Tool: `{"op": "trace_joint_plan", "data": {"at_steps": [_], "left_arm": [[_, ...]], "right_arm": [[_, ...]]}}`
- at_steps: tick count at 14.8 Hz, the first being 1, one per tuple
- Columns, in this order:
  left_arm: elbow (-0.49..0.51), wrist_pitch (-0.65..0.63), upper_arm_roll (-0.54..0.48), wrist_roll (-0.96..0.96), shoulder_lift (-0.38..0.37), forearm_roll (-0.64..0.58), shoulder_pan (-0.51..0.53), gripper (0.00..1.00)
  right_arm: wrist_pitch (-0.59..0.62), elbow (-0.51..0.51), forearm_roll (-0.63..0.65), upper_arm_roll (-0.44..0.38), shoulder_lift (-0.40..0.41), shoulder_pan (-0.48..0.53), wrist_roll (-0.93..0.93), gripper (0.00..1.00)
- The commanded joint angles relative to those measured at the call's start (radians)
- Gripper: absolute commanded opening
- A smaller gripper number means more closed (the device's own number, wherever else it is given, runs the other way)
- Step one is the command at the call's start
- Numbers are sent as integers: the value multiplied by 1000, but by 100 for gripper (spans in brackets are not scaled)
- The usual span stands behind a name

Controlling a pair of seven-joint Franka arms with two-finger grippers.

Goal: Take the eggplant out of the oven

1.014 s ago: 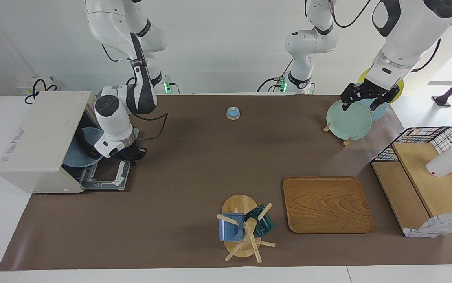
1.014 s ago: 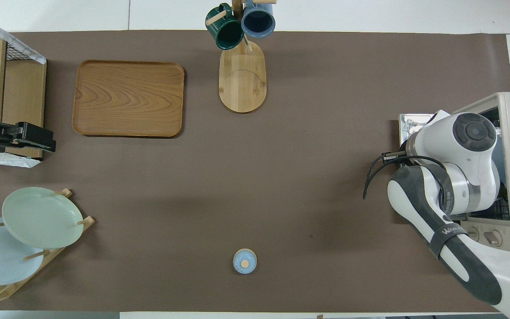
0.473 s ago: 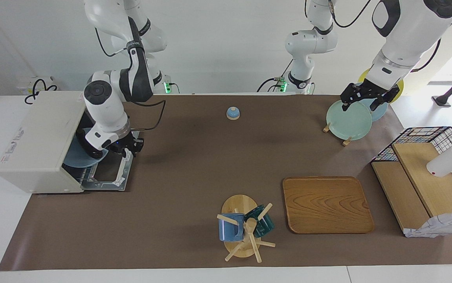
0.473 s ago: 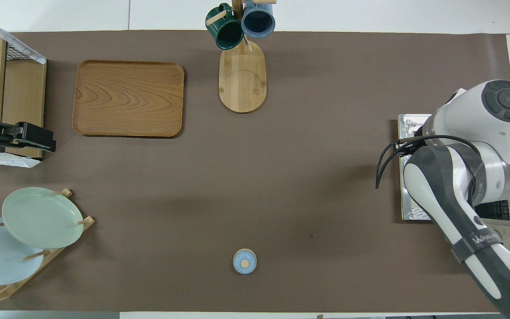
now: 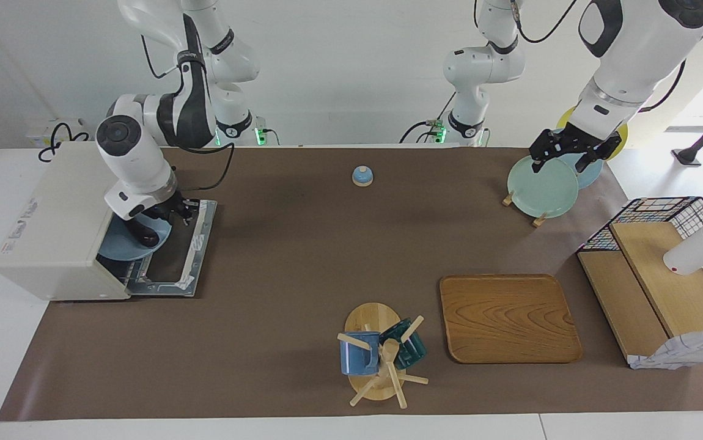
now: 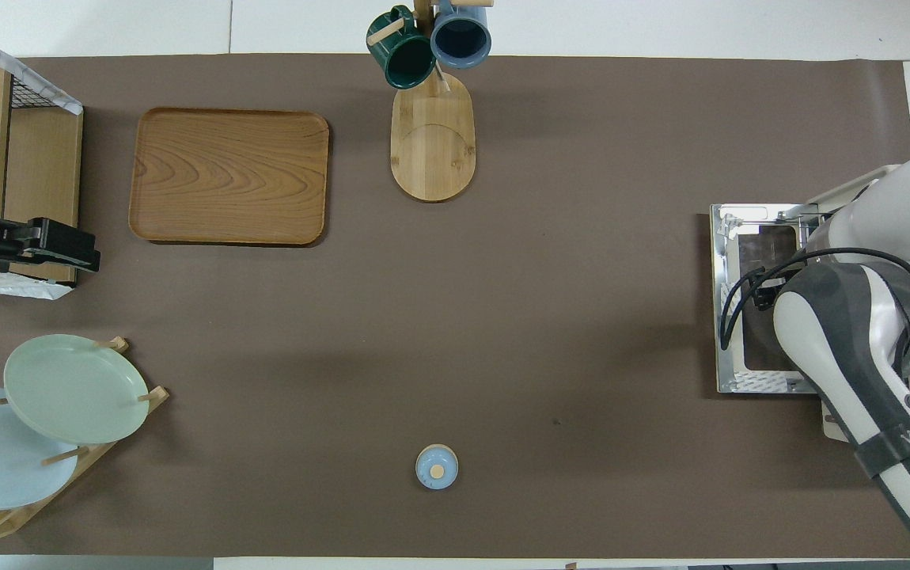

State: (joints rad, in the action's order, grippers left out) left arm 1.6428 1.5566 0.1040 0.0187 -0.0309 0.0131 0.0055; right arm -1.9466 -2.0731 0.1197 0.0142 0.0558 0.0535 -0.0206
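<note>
The cream-white oven (image 5: 64,208) stands at the right arm's end of the table. Its door (image 5: 186,269) lies flat open on the mat. At the oven's mouth sits a blue plate (image 5: 120,245) with a dark piece on it, which looks like the eggplant (image 5: 142,233). My right gripper (image 5: 168,215) hangs at the mouth, just above the plate and that dark piece. In the overhead view the right arm hides the plate, and only the door (image 6: 740,237) and part of the right gripper show. My left gripper (image 5: 560,164) waits open near the plate rack.
A plate rack (image 5: 541,186) with a green plate stands at the left arm's end. A wire basket with wooden shelves (image 5: 663,287) is beside it. A wooden tray (image 5: 508,318), a mug tree (image 5: 379,360) and a small blue bell (image 5: 362,176) stand on the brown mat.
My right arm has swung up from over the open door's outer edge and back toward the oven's mouth, uncovering the door. The left arm has not moved.
</note>
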Motion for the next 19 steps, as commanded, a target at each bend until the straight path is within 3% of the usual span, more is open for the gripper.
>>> {"op": "trace_joint_plan", "data": {"at_steps": [1, 7, 9, 11, 13, 16, 19], "left_arm": [[0, -1, 6, -11, -4, -15, 10, 100], [0, -1, 6, -11, -4, -15, 10, 100], [0, -1, 8, -11, -4, -15, 10, 100], [0, -1, 6, -11, -4, -15, 10, 100], [0, -1, 6, -11, -4, -15, 10, 100], [0, -1, 6, -11, -4, -15, 10, 100], [0, -1, 8, -11, -4, -15, 10, 100]], "right_arm": [[-55, -64, 26, 9, -36, 6, -25, 37], [-140, -116, 106, 9, -50, 31, -148, 36], [-172, -143, 107, 9, -60, 38, -150, 30], [-173, -153, 110, 9, -62, 38, -151, 0], [-155, -144, 182, 13, -62, 16, -157, 0], [-97, -84, 209, 19, -50, -75, -116, 0], [1, 58, 184, 23, 8, -266, 84, 0]]}}
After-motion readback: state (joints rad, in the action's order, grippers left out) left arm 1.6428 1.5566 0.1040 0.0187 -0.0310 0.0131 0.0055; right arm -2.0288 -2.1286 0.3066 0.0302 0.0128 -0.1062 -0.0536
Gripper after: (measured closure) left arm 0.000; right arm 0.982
